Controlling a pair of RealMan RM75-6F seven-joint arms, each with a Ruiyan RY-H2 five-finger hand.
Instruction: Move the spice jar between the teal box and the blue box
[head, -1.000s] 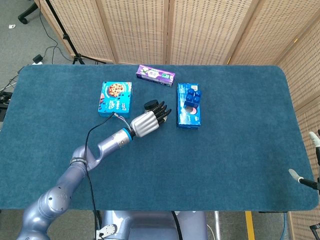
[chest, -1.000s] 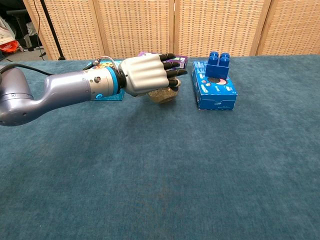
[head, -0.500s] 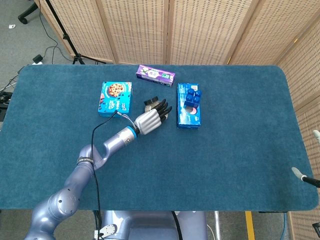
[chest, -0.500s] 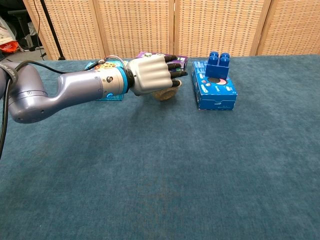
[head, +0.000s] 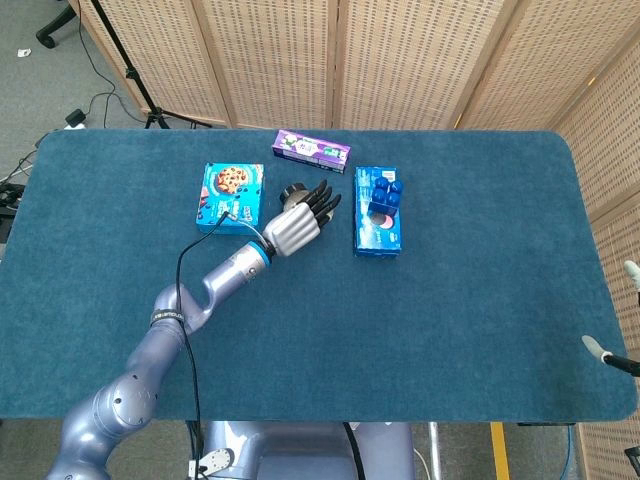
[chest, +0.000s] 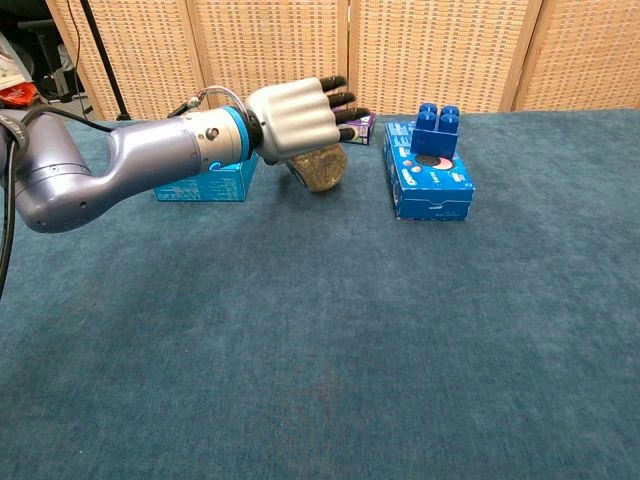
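Your spice jar (chest: 322, 167) is sitting tilted on the bench (head: 470, 290) between the teal box (head: 231, 197) and the blue box (head: 377, 211), with its dark lid (head: 292, 191) peeking out past the fingers. Your left hand (chest: 295, 122) is lying over the jar with fingers stretched out above it, and whether it is gripping cannot be told. Your right hand (head: 608, 352) is barely showing at the bench's far right edge, its state unclear.

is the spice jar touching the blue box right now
Apart. The chest view shows a strip of bare table between the spice jar and the blue box.
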